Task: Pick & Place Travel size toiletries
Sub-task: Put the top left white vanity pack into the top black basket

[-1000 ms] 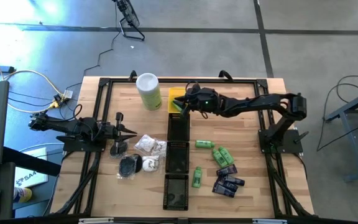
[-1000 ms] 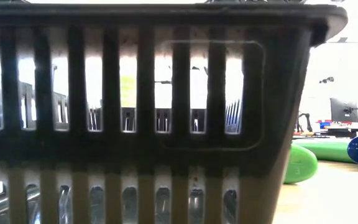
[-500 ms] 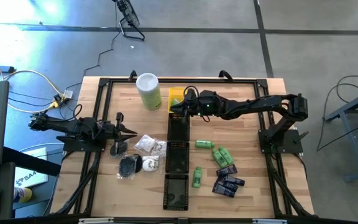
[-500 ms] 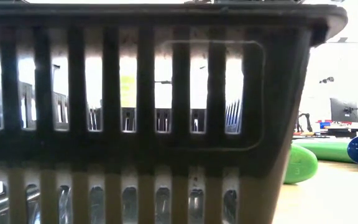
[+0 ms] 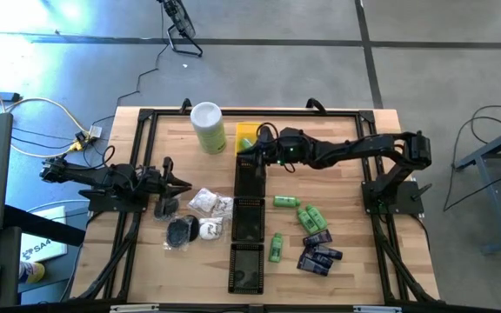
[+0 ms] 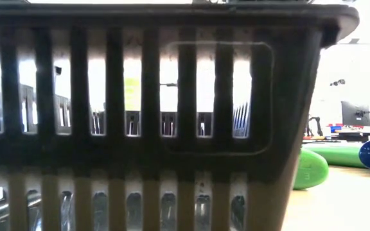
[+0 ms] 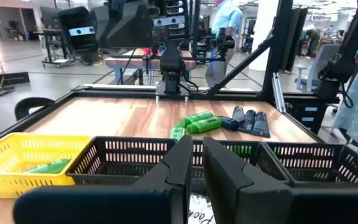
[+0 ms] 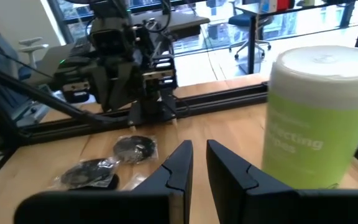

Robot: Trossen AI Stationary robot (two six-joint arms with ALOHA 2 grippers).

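Green little bottles (image 5: 298, 211), dark packets (image 5: 318, 256), white wrapped pieces (image 5: 209, 204) and black pucks (image 5: 181, 230) lie on the table on both sides of a row of black trays (image 5: 249, 217). One green bottle (image 7: 48, 166) lies in the yellow tray (image 5: 246, 135) at the row's far end. My right gripper (image 5: 249, 156) hovers over the black tray beside the yellow one, shut and holding nothing (image 8: 199, 155). My left gripper (image 5: 181, 183) waits at the table's left, level, shut and holding nothing (image 7: 194, 155).
A tall pale-green canister (image 5: 207, 128) with a white lid stands at the far edge, close beside my right gripper. A black frame rail (image 5: 137, 156) runs round the table. In the low view a black tray's slotted wall (image 6: 140, 128) fills most of the picture.
My right gripper has drawn back a little from the yellow tray toward the table's near edge and turned slightly; it now stands over the neighbouring black tray. The toiletries have not moved.
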